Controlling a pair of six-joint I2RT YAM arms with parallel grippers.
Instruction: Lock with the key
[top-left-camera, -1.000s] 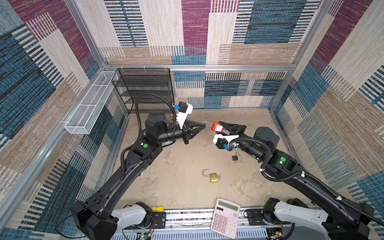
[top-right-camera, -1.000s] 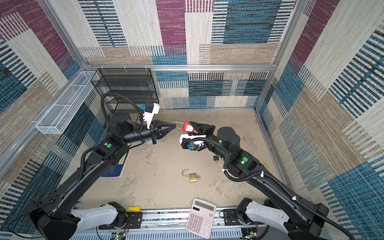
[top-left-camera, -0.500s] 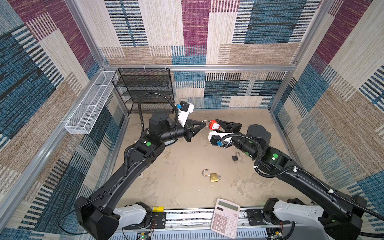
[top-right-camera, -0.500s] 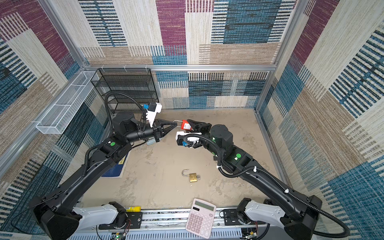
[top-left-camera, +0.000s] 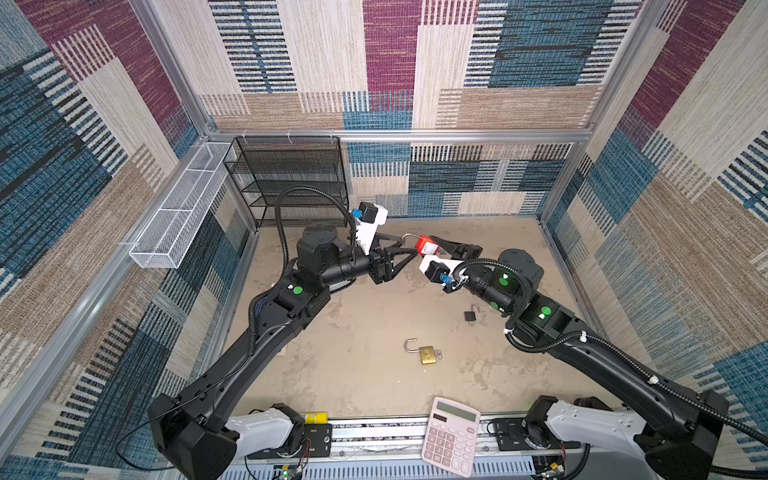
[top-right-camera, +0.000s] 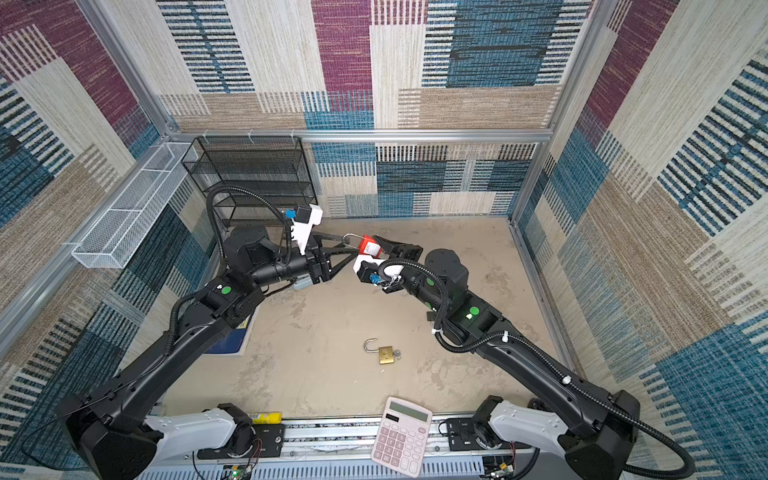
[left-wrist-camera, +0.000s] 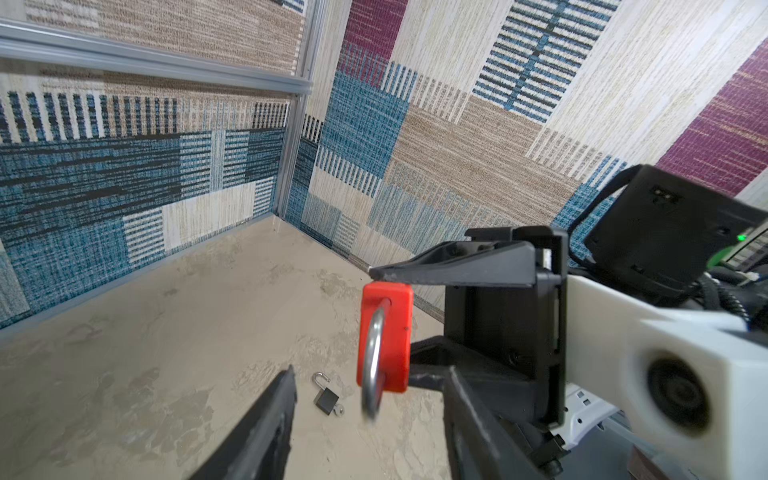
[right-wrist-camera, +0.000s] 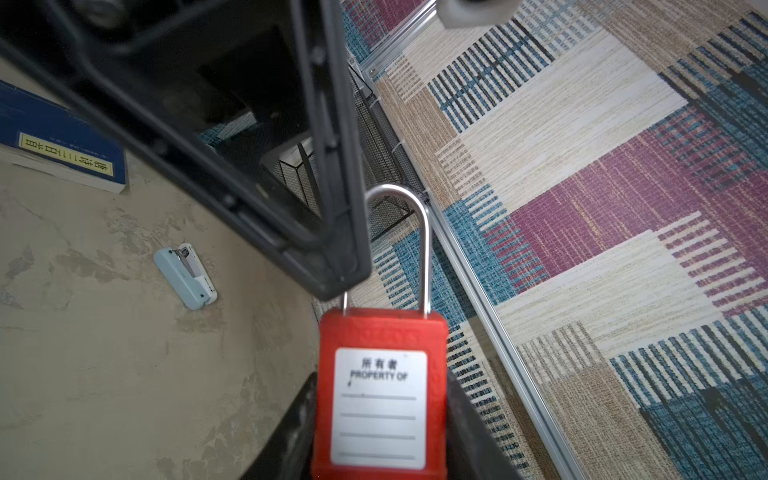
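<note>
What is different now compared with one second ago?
The left gripper opened its jaws and let go of the shackle of the red padlock. The right gripper carried the padlock a little toward the left arm. Unchanged: the right gripper is shut on the padlock's body; brass padlock, black padlock and calculator lie as before.

Items lying about
A pink calculator (top-left-camera: 451, 440) is seen near, a wire rack (top-left-camera: 291, 178) far left, perhaps a stapler (right-wrist-camera: 185, 276) at left.
</note>
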